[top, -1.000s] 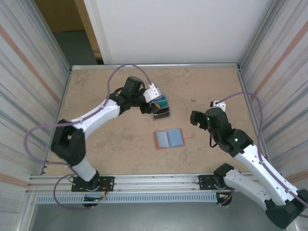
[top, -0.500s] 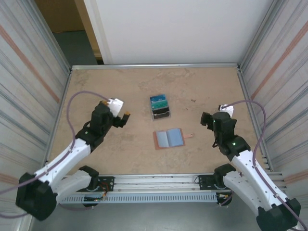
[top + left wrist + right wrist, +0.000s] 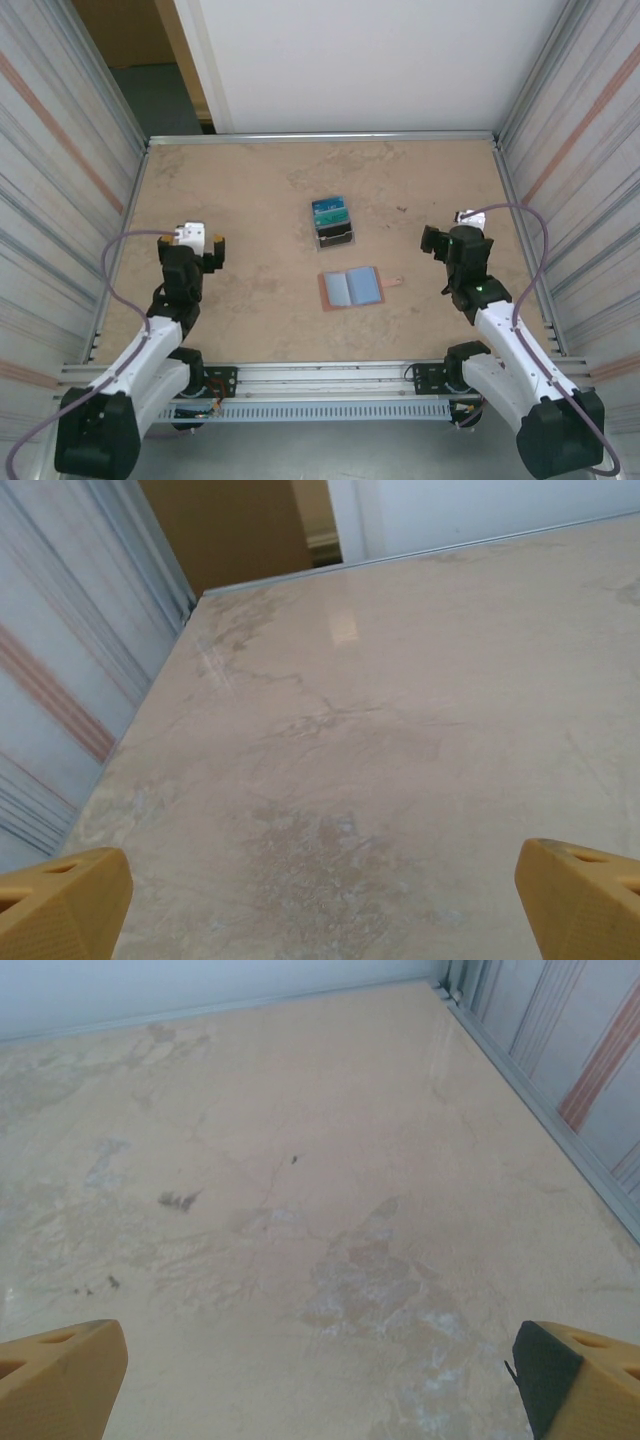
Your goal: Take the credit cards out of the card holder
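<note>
- Card holder (image 3: 351,288) lies open mid-bench (image 3: 250,190), blue-grey inside up.
- Credit cards (image 3: 331,209) stand in a dark stand (image 3: 336,238), at 12 o'clock of the holder.
- Left claw (image 3: 320,905), at 9 o'clock: I see it spread wide, holding nothing.
- Right claw (image 3: 318,1375), at 3 o'clock: same.

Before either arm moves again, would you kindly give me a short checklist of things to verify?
1. Left gripper open, empty: ok.
2. Right gripper open, empty: ok.
3. Card holder lying open, flat on the table: ok.
4. Card holder emptied: cannot tell.
5. Credit cards standing in the dark stand: ok.
6. Both grippers apart from card holder: ok.
</note>
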Controlling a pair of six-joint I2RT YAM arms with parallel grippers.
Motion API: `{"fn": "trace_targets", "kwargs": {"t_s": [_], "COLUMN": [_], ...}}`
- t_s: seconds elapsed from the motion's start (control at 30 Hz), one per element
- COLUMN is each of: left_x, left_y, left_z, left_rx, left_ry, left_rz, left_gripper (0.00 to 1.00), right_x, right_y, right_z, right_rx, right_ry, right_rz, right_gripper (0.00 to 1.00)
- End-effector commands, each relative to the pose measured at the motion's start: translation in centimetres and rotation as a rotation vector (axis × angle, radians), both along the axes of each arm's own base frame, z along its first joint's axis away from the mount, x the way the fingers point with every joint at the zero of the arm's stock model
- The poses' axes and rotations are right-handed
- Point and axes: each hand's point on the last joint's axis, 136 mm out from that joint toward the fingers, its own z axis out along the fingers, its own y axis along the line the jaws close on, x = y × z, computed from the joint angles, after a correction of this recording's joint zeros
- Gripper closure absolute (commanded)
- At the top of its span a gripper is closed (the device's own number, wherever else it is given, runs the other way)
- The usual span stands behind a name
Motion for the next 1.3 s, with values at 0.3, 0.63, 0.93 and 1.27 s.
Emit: {"fn": "trace_targets", "kwargs": {"t_s": [0.3, 0.63, 0.93, 1.27], "left_x": [3.9, 7.0, 8.1, 8.2], "left_y": [-1.1, -3.0, -3.0, -3.0], "left_z": [-0.9, -4.5, -5.4, -5.5], "left_rx": [-0.123, -0.129, -0.214, -0.203], "left_ry": [-0.101, -0.044, 0.074, 0.075], "left_rz": [-0.11, -0.212, -0.259, -0.252], "left_gripper": [0.01, 0.01, 0.01, 0.01], "right_x": [0.3, 0.5, 2.6, 5.8], "right_y": [-2.2, -2.6, -2.3, -3.0], "right_z": [-1.1, -2.3, -4.4, -6.4], "right_rx": [0.011, 0.03, 0.047, 0.091], "right_ry": [-0.19, -0.25, -0.232, -0.232], "right_rz": [0.009, 0.038, 0.085, 0.123], "right_gripper": [0.01, 0.01, 0.01, 0.01]}}
